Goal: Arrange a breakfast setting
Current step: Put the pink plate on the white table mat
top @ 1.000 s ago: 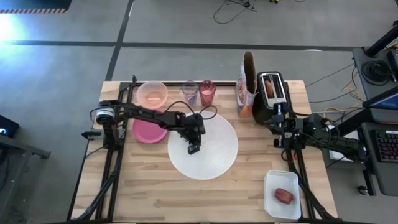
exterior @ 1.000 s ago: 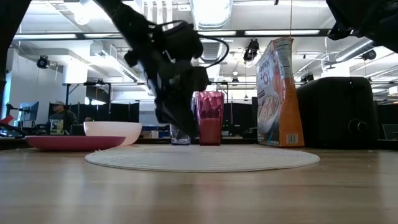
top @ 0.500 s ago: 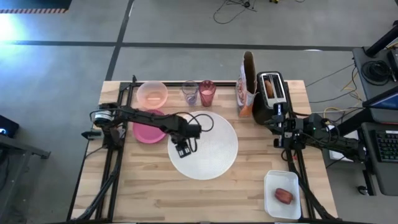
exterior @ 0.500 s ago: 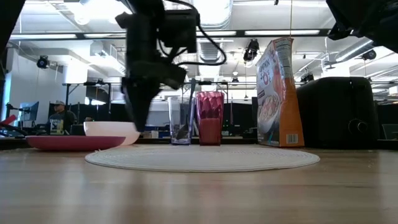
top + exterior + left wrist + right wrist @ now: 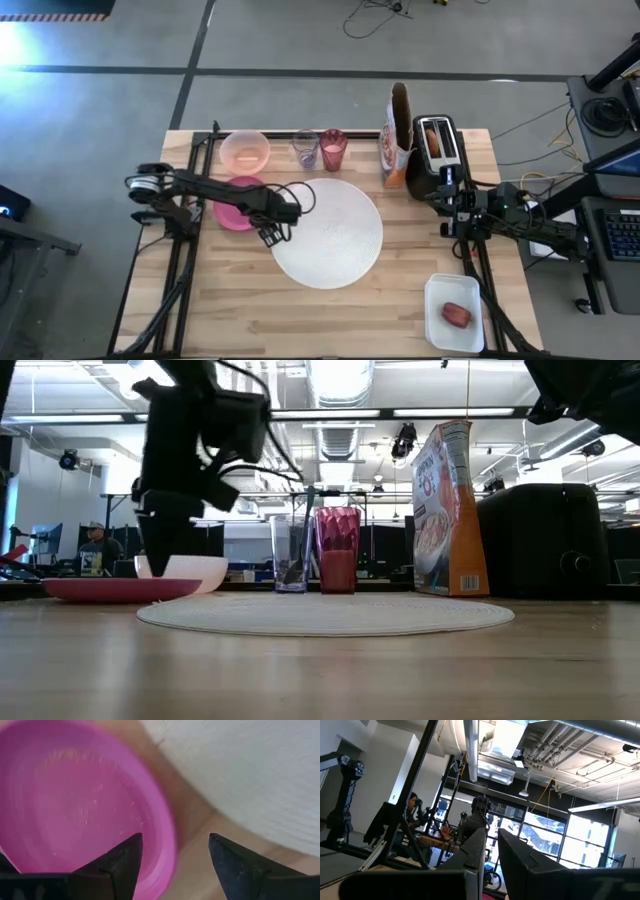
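I am seeing the left tool [image 5: 272, 233] hovering with fingers spread and empty, over the gap between the magenta plate [image 5: 232, 212] and the large white placemat [image 5: 335, 235] mid-surface. My left wrist view alone is showing that gap. The right tool [image 5: 447, 187] is waiting near the toaster [image 5: 437, 150], fingers nearly closed, holding nothing.
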